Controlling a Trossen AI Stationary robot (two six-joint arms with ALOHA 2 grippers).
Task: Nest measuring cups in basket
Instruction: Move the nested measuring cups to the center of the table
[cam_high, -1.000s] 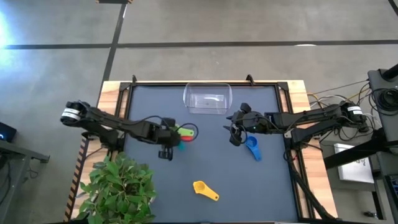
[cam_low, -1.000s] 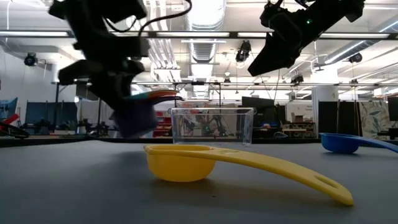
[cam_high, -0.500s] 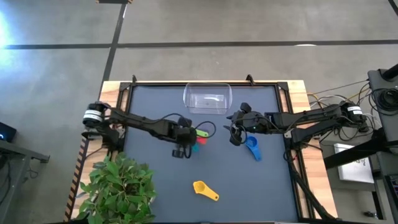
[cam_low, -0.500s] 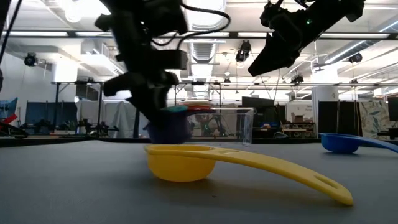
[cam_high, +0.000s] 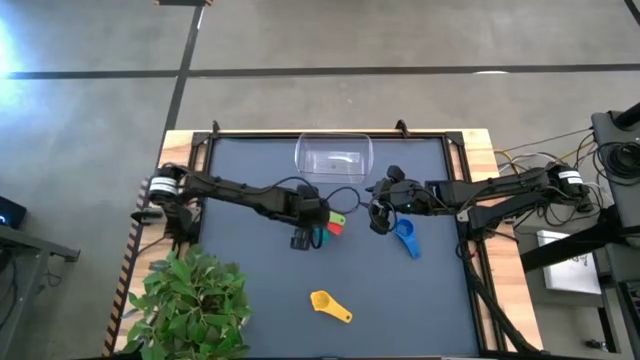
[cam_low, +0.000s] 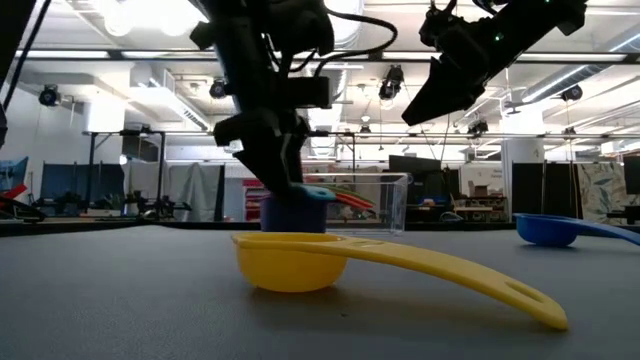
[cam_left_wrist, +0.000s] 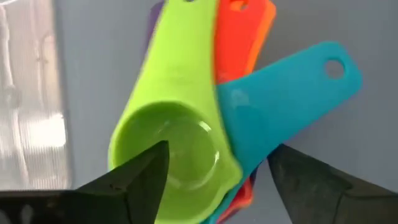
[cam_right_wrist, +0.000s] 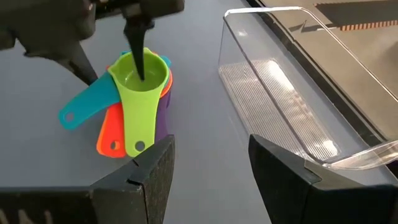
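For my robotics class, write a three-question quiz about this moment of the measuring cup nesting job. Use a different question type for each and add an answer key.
1. True or false: the basket already holds a cup.
2. Multiple choice: which cup sits on top of the nested stack just released by the left gripper? A) yellow B) green C) blue
3. Fill in: the cup lying alone nearest the plant is the ____ cup.

Key
1. False. The basket is empty in the high view and the right wrist view.
2. B. The green cup is uppermost, with teal, red, orange and purple handles fanning out below.
3. Yellow. The blue cup lies under the right gripper, which is open.
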